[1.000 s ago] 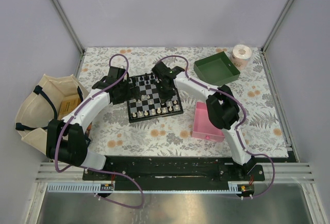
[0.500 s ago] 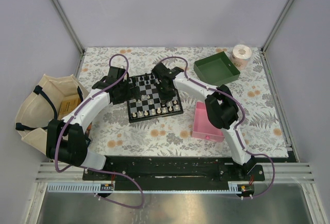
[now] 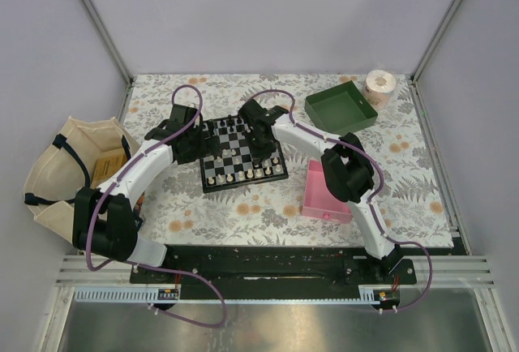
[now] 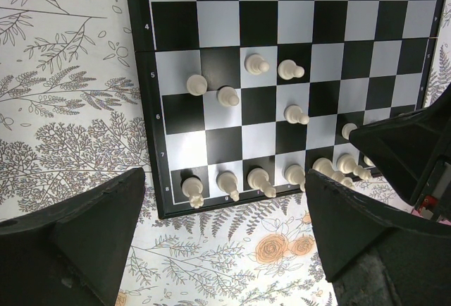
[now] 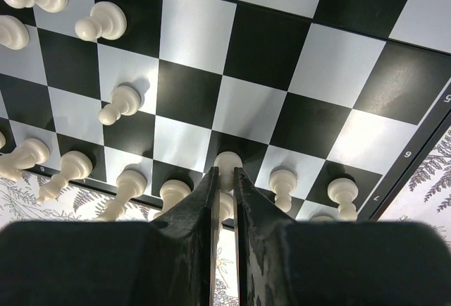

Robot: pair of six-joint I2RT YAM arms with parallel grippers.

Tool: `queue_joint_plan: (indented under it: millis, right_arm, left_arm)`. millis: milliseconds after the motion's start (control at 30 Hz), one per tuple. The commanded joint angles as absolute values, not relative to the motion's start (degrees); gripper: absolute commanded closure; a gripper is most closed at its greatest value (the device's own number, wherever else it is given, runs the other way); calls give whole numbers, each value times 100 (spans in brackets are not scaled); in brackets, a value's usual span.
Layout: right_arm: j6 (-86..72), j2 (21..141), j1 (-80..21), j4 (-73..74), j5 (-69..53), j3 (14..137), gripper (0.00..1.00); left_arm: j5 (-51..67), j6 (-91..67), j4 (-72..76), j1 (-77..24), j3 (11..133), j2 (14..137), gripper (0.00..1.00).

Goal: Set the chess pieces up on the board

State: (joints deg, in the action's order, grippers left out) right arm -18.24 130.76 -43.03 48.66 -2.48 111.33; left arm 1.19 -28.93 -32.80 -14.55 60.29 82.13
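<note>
The board (image 3: 243,184) lies mid-table, with cream-white pieces (image 3: 243,175) along its near edge and black pieces (image 3: 231,127) at its far edge. My right gripper (image 3: 263,157) hangs low over the board's near right part. In the right wrist view it (image 5: 224,178) is shut on a cream-white pawn (image 5: 227,161) standing on a black square of the board (image 5: 261,52), in the rank just ahead of the back row. My left gripper (image 3: 197,151) is open and empty; in the left wrist view it (image 4: 225,204) is over the tablecloth beside the board's edge (image 4: 144,108). Several cream pawns (image 4: 227,96) stand scattered mid-board.
A pink tray (image 3: 327,192) lies right of the board and a green tray (image 3: 340,109) at the back right, with a tape roll (image 3: 379,84) behind it. A cloth bag (image 3: 73,165) hangs off the table's left edge. The right gripper's body (image 4: 409,151) shows in the left wrist view.
The right arm has shifted very slightly over the board. The left arm has not moved.
</note>
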Motion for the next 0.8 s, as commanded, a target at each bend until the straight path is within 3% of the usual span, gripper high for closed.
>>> queue_joint_plan:
  millis: [0, 133, 367, 733, 767]
  right_arm:
    - [-1855, 13087, -4359, 4729, -158, 11320, 82]
    - [-1855, 13069, -4359, 4720, -149, 11259, 80]
    - [-1802, 12946, -4359, 4667, -167, 11206, 68]
    - [-1784, 13025, -4351, 4808, -263, 11908, 64]
    - [-1784, 13060, -4351, 4799, -290, 11961, 58]
  left_arm:
    - [220, -2918, -3032, -1424, 6161, 8218, 1]
    - [220, -2900, -3015, -1424, 6135, 8227, 1]
    - [220, -2918, -2988, -1432, 6091, 8191, 1]
    - [27, -2953, -2988, -1424, 6047, 8051, 1]
    - [18, -2936, -2988, -1415, 6038, 8033, 1]
